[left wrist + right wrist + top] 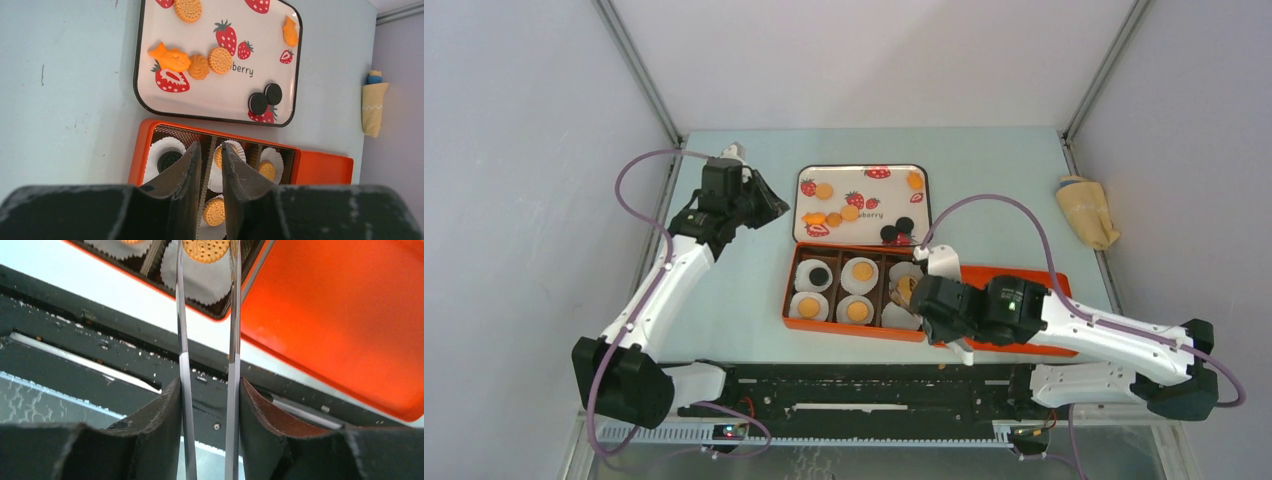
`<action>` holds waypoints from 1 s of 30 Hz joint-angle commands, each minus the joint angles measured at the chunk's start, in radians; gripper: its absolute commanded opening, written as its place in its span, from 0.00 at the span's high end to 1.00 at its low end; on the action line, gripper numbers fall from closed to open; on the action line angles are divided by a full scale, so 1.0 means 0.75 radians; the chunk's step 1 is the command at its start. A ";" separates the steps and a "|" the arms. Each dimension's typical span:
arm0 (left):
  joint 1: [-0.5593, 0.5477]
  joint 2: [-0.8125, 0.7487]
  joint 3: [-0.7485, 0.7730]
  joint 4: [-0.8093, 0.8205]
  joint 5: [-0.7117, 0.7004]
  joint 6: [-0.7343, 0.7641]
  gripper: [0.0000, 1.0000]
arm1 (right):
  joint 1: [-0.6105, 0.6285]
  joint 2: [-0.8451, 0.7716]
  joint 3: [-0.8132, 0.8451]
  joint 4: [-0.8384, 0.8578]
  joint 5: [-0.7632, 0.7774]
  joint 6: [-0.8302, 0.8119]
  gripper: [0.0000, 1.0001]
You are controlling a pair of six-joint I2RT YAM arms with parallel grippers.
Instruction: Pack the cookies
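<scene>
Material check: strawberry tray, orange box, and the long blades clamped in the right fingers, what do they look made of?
Strawberry tray: glossy printed face, dark rim; looks like painted tin, maybe melamine.
Orange box: smooth satin orange walls with soft sheen; coated metal or plastic, cannot tell.
Tweezers: thin bare blades with mirror-like highlights; most likely polished steel.

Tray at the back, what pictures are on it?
The tray is white with red strawberries, clearest in the left wrist view.
</scene>
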 commanded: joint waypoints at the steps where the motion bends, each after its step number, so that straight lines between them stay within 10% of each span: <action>1: -0.021 -0.047 0.023 0.028 0.017 -0.002 0.74 | 0.125 -0.026 -0.023 -0.096 0.092 0.285 0.81; 22: -0.028 -0.080 0.030 0.013 0.000 0.020 0.49 | 0.169 0.072 -0.039 0.011 0.120 0.290 0.42; 30: -0.028 -0.075 0.035 0.022 0.002 0.022 0.49 | 0.082 0.009 0.114 0.033 0.184 0.175 0.80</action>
